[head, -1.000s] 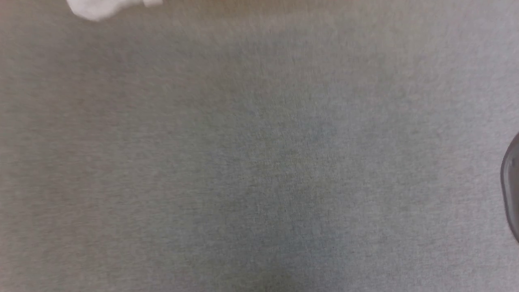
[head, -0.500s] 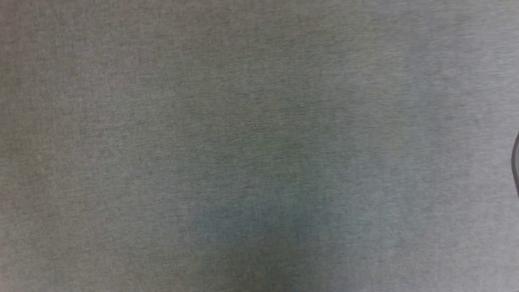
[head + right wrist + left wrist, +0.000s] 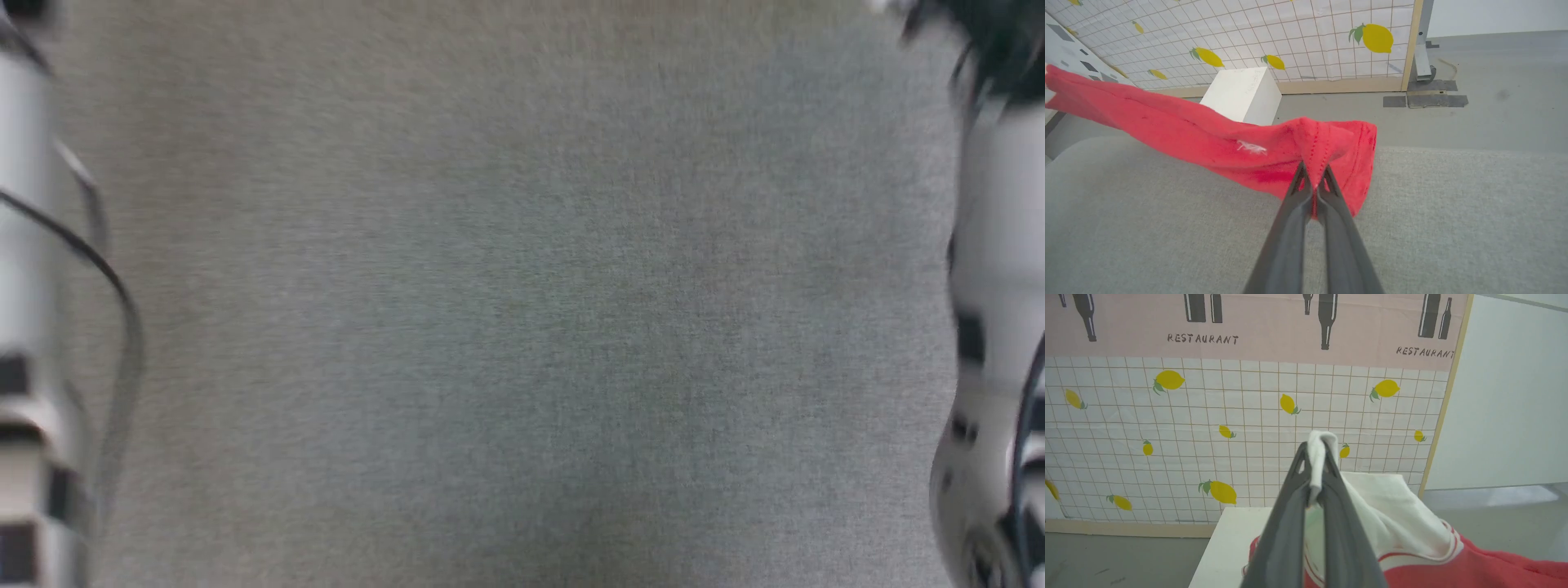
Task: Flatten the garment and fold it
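The left end effector (image 3: 1315, 457) is pinched tight on the white sleeve of the garment (image 3: 1396, 514). The right end effector (image 3: 1312, 181) is clamped on its red hem. The garment is held up above the grey fabric surface (image 3: 1453, 228).

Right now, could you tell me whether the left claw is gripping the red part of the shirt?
No, the left claw is shut on the white sleeve of the shirt, above its red body.
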`<state>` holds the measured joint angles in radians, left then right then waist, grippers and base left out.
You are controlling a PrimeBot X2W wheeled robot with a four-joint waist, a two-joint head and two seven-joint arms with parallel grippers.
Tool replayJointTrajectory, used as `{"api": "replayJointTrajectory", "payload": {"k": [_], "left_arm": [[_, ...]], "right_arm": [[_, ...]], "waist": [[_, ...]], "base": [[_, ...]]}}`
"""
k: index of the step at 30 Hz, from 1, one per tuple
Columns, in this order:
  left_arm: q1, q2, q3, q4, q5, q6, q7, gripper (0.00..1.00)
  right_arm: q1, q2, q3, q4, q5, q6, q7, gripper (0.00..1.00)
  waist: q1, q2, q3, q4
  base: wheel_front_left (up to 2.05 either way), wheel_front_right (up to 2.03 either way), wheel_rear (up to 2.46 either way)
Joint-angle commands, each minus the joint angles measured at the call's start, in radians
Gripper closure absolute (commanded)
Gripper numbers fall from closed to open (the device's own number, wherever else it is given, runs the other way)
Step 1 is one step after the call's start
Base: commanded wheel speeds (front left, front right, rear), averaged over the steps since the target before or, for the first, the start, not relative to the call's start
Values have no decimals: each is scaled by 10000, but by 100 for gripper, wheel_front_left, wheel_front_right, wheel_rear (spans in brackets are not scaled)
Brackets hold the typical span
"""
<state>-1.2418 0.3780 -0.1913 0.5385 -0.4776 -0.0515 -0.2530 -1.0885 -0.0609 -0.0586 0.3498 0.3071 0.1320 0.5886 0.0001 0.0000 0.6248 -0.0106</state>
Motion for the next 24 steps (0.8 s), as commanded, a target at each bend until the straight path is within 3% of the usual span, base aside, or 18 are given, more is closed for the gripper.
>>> {"api": "replayJointTrajectory", "payload": {"k": [1,5,11,19,24], "left_arm": [[717,-141,108,-316,-40,-41,-83,100],[3568,-681,482,-1463,-205,44,-85,100],[7715,-1090,175,-2701,-609,305,345,100],[12094,-888,-25,-4564,-1070,1395,2187,100],[13677,-569,-268,-5334,-1318,1951,3777,100]], "right_arm": [[554,-133,60,-150,201,-13,-155,100],[2777,-398,259,-704,947,-13,-607,100],[5744,-825,484,-1531,1625,-13,-1263,100],[8427,-1116,289,-2016,1981,-13,-1525,100],[9635,-1372,210,-2174,2039,-13,-1287,100]], "waist": [[-1,0,-1398,693],[-1,0,-2637,932],[-1,0,-4048,990],[-1,0,-5020,934],[-1,0,-5440,975]], "base": [[0,0,0],[0,0,0],[0,0,0],[0,0,0],[0,0,0]]}}
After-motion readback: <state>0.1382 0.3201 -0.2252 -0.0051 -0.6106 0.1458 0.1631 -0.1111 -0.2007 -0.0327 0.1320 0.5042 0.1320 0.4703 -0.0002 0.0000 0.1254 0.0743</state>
